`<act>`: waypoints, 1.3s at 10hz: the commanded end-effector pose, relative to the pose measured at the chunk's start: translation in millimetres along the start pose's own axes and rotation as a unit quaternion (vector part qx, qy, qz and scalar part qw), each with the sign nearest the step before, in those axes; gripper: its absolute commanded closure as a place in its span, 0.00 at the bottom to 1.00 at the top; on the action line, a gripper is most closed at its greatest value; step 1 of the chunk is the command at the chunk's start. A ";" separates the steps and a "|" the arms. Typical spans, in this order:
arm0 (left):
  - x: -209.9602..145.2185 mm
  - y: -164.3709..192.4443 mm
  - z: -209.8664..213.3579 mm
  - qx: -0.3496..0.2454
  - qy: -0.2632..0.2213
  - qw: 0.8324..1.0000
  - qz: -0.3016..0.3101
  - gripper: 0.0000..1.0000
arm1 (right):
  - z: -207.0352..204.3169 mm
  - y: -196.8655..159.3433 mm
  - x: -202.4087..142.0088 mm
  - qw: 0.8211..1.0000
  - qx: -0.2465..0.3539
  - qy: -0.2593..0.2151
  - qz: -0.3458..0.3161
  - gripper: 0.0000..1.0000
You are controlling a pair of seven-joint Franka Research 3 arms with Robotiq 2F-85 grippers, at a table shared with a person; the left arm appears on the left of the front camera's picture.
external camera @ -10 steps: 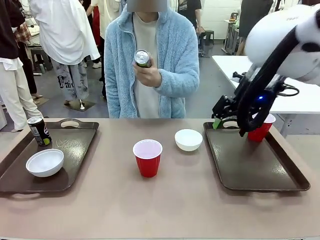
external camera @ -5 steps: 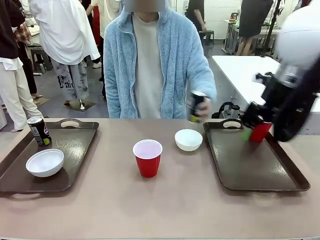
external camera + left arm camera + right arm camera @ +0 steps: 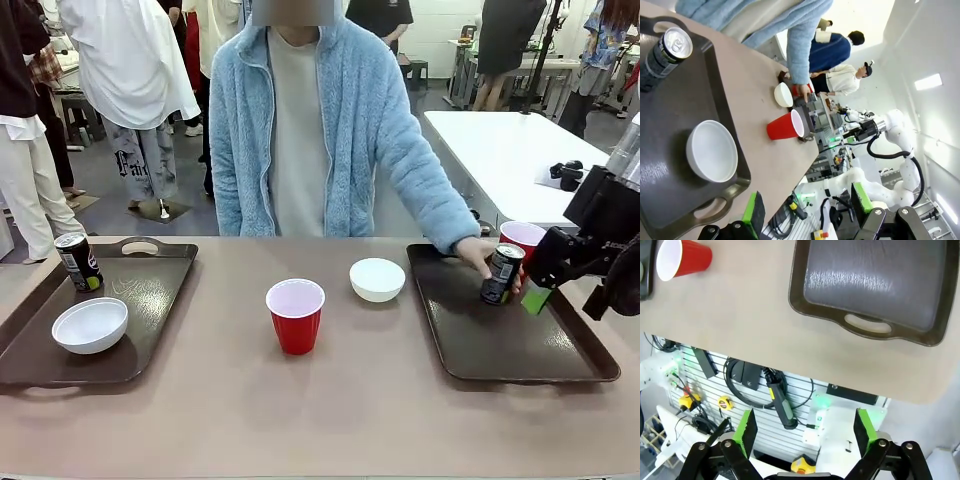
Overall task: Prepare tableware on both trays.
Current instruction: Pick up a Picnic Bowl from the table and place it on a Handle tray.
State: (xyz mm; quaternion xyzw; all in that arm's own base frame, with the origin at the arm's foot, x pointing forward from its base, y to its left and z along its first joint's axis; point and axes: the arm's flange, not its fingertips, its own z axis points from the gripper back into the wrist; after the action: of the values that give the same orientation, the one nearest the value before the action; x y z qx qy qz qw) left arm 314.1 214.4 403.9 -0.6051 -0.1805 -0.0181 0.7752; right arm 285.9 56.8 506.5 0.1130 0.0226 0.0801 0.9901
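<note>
Left tray (image 3: 150,290) has can (image 3: 77,262), bowl (image 3: 90,325); right tray (image 3: 480,340) has cup (image 3: 522,237), person's hand (image 3: 472,252) on second can (image 3: 501,274). Middle cup (image 3: 296,315), middle bowl (image 3: 377,279) pending; left claw (image 3: 807,207), right claw (image 3: 804,432) released, empty.

Pale trousers (image 3: 140,160) on a bystander beyond the counter (image 3: 330,400): dark gothic lettering at the thigh, opening letters look like "Pa", rest unclear.
Black can (image 3: 78,262) on left tray (image 3: 150,290): yellow-green marks, too small to read.
Second can (image 3: 501,274) on right tray (image 3: 500,345): print likewise illegible.
Left wrist view, first can again: side print blurred, nothing legible.
</note>
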 end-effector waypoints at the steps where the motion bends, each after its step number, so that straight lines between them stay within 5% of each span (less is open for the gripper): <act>1: 0.8 -2.3 1.6 -0.007 -0.006 1.000 -0.002 0.08 | -0.3 2.4 8.4 1.000 -0.004 -0.001 -0.004 0.00; 4: 0.8 -2.3 1.6 -0.007 -0.006 1.000 -0.002 0.08 | -0.8 -0.2 3.3 1.000 0.000 0.001 -0.001 0.00; 10: 0.8 -2.3 1.6 -0.007 -0.006 1.000 -0.002 0.08 | -24.0 64.6 175.4 0.995 -0.096 0.020 -0.011 0.00; 13: 0.8 -2.3 1.6 -0.007 -0.006 1.000 -0.002 0.08 | -32.5 57.0 156.8 0.997 -0.072 0.010 -0.005 0.00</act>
State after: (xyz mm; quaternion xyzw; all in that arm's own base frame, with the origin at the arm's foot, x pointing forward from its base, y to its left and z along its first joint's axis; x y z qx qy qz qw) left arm 313.9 214.6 404.0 -0.6051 -0.1808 -0.0177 0.7752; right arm 448.3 155.7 483.3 0.0348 0.0317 0.0830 0.9954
